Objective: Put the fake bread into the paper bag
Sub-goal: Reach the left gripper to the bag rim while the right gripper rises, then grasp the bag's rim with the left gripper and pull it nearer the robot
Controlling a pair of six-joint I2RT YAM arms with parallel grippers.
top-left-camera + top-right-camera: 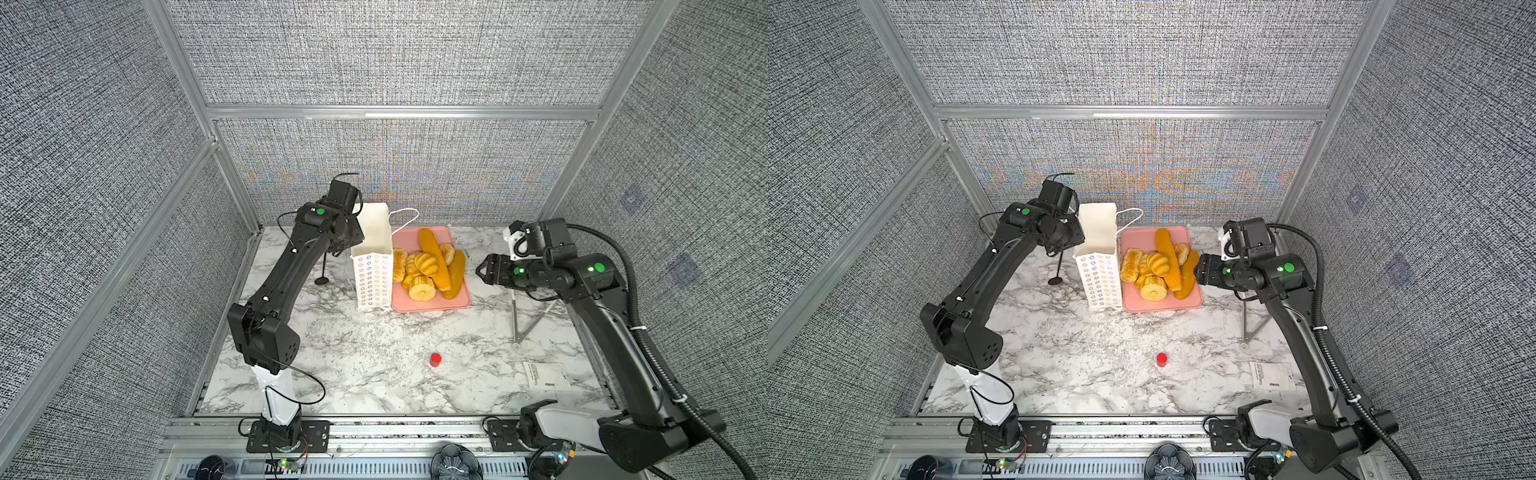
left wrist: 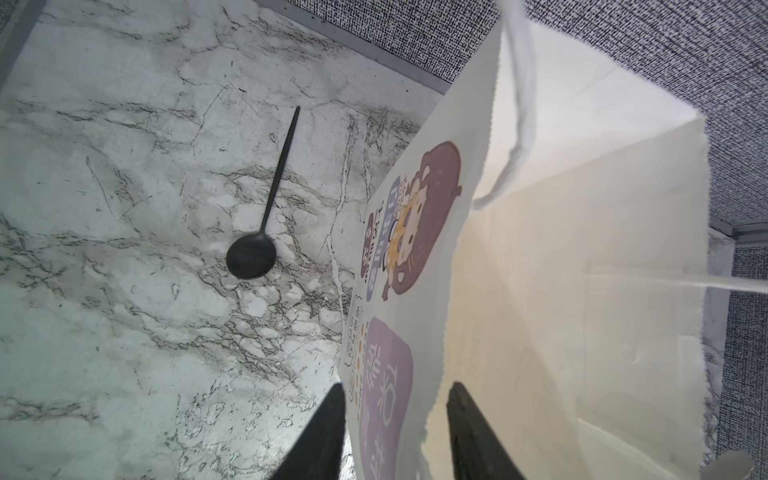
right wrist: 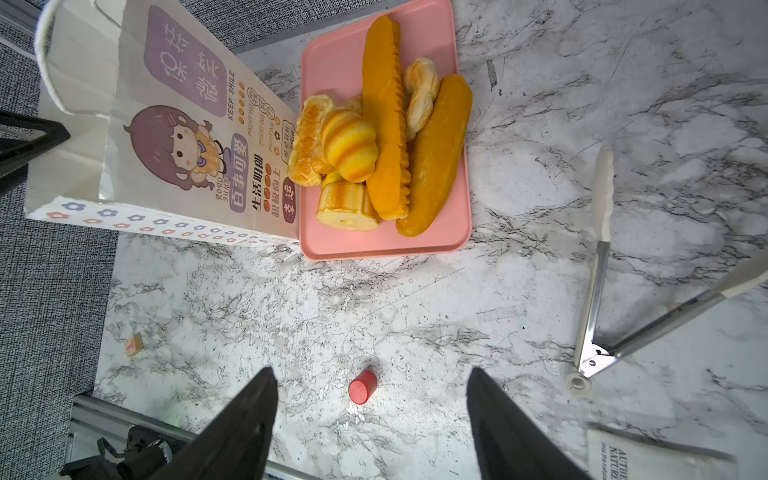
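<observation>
Jaws narrow but apart, the left end effector straddles a top wall of the upright paper bag. The right end effector gapes wide, empty; just ahead of it the fake bread lies heaped on a pink tray beside the bag.

Pink tray towards the back of the marble tabletop; black spoon lying flat, red cylinder upright near the front; metal tongs splayed, printed packet nearby.
</observation>
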